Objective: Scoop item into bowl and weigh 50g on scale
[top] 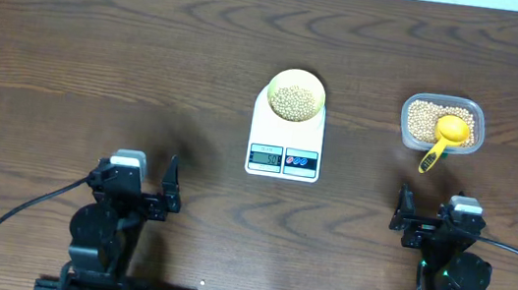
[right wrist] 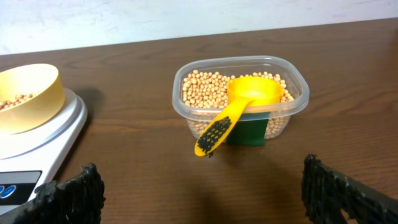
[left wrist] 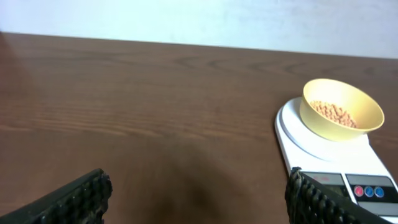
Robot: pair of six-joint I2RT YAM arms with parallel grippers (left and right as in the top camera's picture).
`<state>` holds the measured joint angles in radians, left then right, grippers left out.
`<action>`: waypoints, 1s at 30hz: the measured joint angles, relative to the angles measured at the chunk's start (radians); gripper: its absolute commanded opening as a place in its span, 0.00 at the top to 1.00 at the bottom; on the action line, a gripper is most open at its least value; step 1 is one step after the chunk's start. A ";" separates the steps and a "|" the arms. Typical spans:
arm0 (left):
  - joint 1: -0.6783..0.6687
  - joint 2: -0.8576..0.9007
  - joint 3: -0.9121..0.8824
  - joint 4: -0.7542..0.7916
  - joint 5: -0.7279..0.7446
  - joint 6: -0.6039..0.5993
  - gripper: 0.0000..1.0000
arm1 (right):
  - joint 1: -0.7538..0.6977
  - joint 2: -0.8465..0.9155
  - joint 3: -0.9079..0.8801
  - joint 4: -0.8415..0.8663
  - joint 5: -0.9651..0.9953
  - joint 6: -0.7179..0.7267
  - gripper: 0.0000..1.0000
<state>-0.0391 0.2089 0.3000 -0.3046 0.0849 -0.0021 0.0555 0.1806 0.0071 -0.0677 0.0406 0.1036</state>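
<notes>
Nearest, at the tabletop's point(top: 100, 66) front edge, the left gripper point(left wrist: 198, 202) has its fingers spread wide, holding nothing. The right gripper point(right wrist: 202, 193) is the same. Open wood lies ahead of the left one. Mid-table sits the scale point(top: 285, 136), display facing the arms, with the bowl point(top: 321, 91) on its far end holding beans point(top: 294, 101). Well to the right is a clear tub point(top: 408, 119) of beans, and the yellow scoop point(top: 447, 133) lies in it, handle over the near rim.

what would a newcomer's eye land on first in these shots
First comes the pale-yellow bowl of tan beans, sitting on the white digital kitchen scale in the middle of the dark wooden table. To the scale's right stands a clear plastic tub full of the same beans. A bright yellow scoop rests in it, with its handle poking out over the near rim.
</notes>
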 measured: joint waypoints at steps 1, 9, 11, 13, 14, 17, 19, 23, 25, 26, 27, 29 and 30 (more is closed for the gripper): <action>0.000 -0.013 -0.017 0.010 0.000 0.000 0.08 | 0.000 0.000 0.000 0.000 0.000 0.000 0.01; 0.000 -0.106 -0.114 0.044 0.000 0.000 0.08 | 0.000 0.000 0.000 0.000 0.000 0.000 0.01; 0.000 -0.130 -0.133 0.046 0.000 0.000 0.08 | 0.000 0.000 0.000 0.000 0.000 0.000 0.01; 0.000 -0.150 -0.149 0.047 0.003 0.000 0.08 | 0.000 0.000 0.000 0.000 0.000 0.000 0.01; 0.000 -0.163 -0.159 0.048 0.003 0.000 0.08 | 0.000 0.000 0.000 0.000 0.000 0.000 0.01; 0.000 -0.189 -0.184 0.047 0.007 0.000 0.08 | 0.000 0.000 0.000 0.000 0.000 0.000 0.01; 0.000 -0.195 -0.193 0.049 0.011 0.000 0.08 | 0.000 0.000 0.000 0.000 0.000 0.000 0.01; 0.000 -0.198 -0.195 0.052 0.018 0.000 0.08 | 0.000 0.000 0.000 0.000 0.000 0.000 0.01; 0.000 -0.198 -0.195 0.053 0.022 0.000 0.08 | 0.000 0.000 0.000 0.000 0.000 0.000 0.01; 0.000 -0.198 -0.195 0.054 0.022 0.000 0.08 | 0.000 0.000 0.000 0.000 0.000 0.000 0.01; 0.000 -0.198 -0.195 0.054 0.022 0.000 0.08 | 0.000 0.000 0.000 0.000 0.000 0.000 0.01; 0.000 -0.198 -0.195 0.054 0.022 0.000 0.08 | 0.000 0.000 0.000 0.000 0.000 0.000 0.01; 0.000 -0.198 -0.195 0.054 0.022 0.000 0.08 | 0.000 0.000 0.000 0.000 0.000 0.000 0.01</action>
<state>-0.0391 0.0109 0.1051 -0.2504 0.1070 -0.0025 0.0555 0.1806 0.0071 -0.0677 0.0406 0.1036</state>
